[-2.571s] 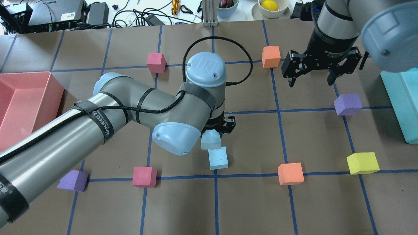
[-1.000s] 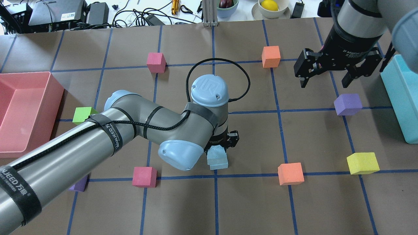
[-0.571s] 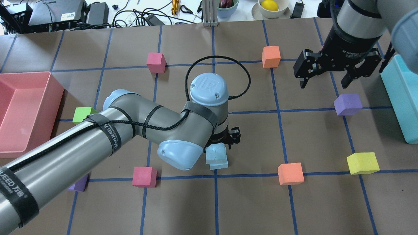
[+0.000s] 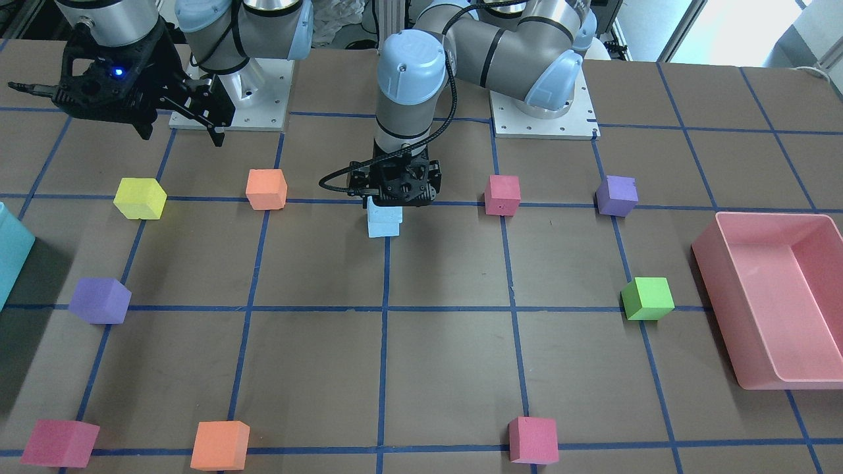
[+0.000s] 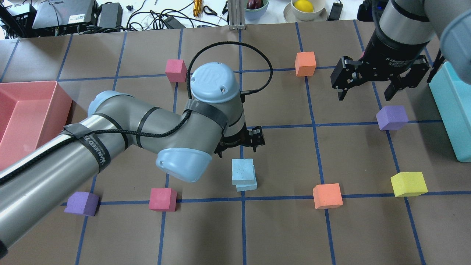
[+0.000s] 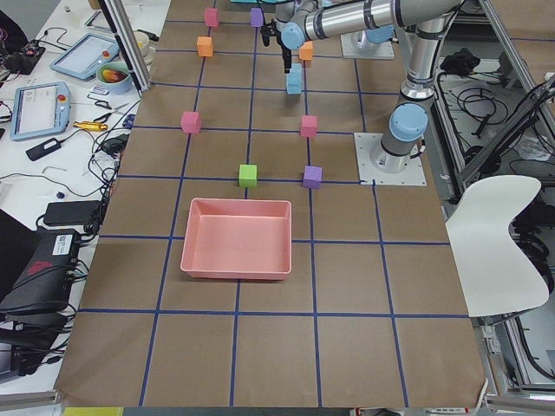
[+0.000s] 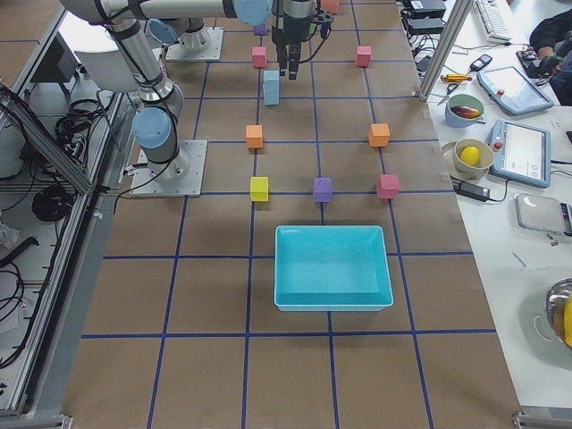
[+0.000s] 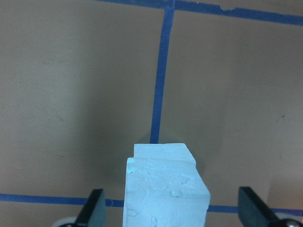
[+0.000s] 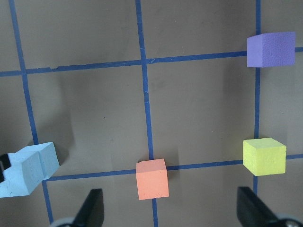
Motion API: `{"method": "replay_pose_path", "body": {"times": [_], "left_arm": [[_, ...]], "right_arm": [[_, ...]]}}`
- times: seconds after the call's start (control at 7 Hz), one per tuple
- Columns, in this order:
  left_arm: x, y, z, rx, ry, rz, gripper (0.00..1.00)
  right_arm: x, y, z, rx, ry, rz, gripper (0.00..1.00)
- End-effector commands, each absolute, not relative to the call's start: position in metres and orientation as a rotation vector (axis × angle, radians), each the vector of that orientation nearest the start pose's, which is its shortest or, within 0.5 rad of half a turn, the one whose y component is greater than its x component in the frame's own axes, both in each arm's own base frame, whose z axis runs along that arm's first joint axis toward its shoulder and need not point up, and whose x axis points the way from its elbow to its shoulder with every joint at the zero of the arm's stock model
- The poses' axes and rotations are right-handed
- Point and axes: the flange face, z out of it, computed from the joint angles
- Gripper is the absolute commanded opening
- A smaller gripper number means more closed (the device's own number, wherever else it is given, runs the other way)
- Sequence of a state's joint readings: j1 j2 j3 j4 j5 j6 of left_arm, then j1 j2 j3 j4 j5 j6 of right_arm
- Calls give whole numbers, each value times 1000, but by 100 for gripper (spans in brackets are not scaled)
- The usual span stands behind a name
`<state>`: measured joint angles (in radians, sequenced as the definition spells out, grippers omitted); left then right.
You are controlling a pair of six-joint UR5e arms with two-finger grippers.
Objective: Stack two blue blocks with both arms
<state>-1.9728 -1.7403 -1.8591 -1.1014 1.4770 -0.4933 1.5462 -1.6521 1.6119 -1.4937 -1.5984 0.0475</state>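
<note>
The two blue blocks stand stacked near the table's middle; the upper blue block (image 5: 243, 170) rests on the lower blue block (image 5: 247, 187), slightly offset. The stack also shows in the front view (image 4: 384, 222). My left gripper (image 5: 241, 147) is open and empty, just above the stack. In the left wrist view the upper block (image 8: 165, 196) sits between the spread fingers (image 8: 94, 208), untouched. My right gripper (image 5: 364, 96) is open and empty, hovering far right near the teal bin. Its wrist view shows the stack (image 9: 26, 170) at the left edge.
A pink bin (image 5: 22, 121) stands at the left edge, a teal bin (image 5: 452, 110) at the right edge. Loose cubes lie around: orange (image 5: 327, 195), yellow (image 5: 408, 183), purple (image 5: 392, 117), pink (image 5: 162, 198), purple (image 5: 81, 203), green (image 4: 648, 297).
My left gripper lowered the held blue block onto the other one, opened, let it go and pulled up. My right gripper moved right early on, then stayed still.
</note>
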Motion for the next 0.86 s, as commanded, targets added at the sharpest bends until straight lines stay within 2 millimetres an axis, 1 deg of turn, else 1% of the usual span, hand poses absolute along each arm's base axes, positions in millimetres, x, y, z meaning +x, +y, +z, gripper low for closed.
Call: {"method": "replay_pose_path", "body": {"times": [0.0,0.14,0.29,0.43,0.57,0.71], "left_arm": [[-243,-456,373,81,3219,111,100],[-189,-470,417,151,3221,145,100],[-141,-475,447,181,3229,154,100],[-110,-474,480,174,3216,28,100],[-96,-476,515,151,3125,-69,100],[-95,-488,527,127,3095,-88,100]], "right_arm": [[119,-456,498,111,3167,60,100],[119,-456,498,111,3167,60,100],[119,-456,498,111,3167,60,100],[119,-457,498,106,3169,63,100],[119,-457,498,106,3170,63,100],[119,-457,498,101,3172,63,100]]}}
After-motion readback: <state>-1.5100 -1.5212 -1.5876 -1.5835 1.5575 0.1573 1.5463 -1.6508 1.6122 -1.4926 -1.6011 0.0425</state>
